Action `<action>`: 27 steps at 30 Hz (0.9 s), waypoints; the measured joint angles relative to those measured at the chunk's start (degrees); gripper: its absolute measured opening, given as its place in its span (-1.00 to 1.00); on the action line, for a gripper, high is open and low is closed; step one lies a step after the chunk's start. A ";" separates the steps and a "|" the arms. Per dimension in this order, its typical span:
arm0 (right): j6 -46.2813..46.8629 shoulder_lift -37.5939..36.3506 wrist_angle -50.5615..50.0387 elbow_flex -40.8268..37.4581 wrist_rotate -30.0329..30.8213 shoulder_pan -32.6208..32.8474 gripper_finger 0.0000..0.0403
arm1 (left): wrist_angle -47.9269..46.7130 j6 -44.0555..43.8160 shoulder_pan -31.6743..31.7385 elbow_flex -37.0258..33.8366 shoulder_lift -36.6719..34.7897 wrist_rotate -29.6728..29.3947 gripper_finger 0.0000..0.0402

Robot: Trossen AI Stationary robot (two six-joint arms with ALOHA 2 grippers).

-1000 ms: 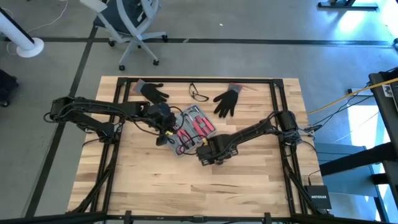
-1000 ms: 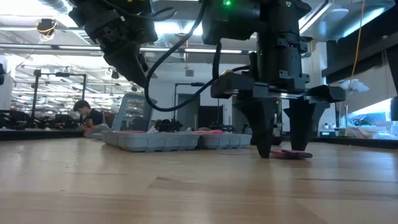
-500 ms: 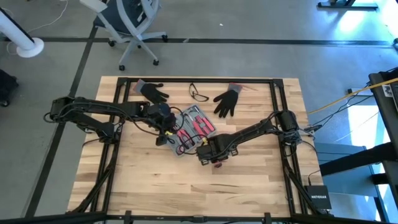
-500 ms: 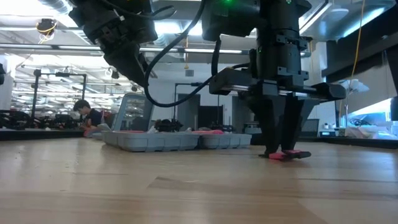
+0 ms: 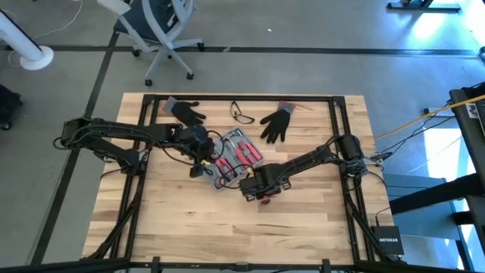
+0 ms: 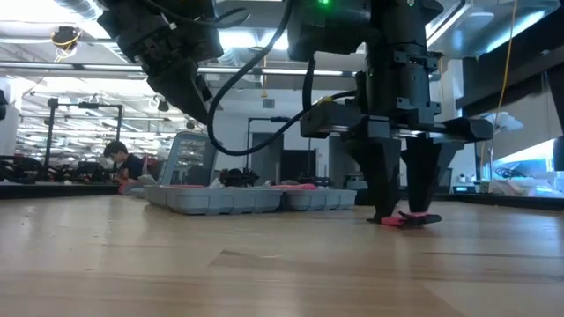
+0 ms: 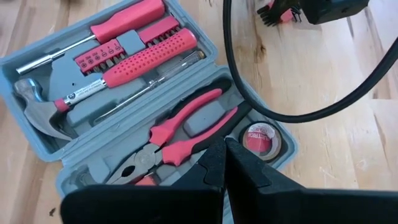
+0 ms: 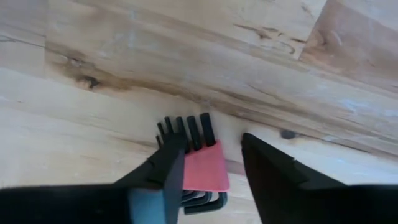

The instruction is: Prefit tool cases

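The open tool case lies flat near the middle of the pale, knotty wooden desk, a blue-grey moulded plastic tray with rounded corners. Its recesses hold a steel-headed hammer, a ribbed pink screwdriver handle, pink-handled pliers, a row of bits and a small round tape roll. The left hand hangs just above the case's near edge, over the pliers, its two dark fingers pressed tightly together with nothing between them. The right hand stands upright on the bare desk just beside the case, its fingers spread and reaching down to the wood on either side of a small set of black hex keys in a smooth pink holder; the left finger seems to brush the holder's edge, the other stands clear of it, so the set is not pinched. Toward the far edge of the desk lie two black gloves, well apart, with a pair of thin-rimmed safety glasses between them. Far off in the room beyond, a person sits at a bench.
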 joint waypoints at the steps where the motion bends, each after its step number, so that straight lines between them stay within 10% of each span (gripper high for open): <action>1: -0.04 0.00 -0.31 0.31 0.01 -0.16 -0.16 | -0.01 0.16 0.00 0.00 0.00 -0.01 -1.00; 27: -0.70 -2.34 0.23 3.28 3.74 1.65 0.10 | -0.24 -0.27 -0.02 0.00 0.00 -0.70 -1.00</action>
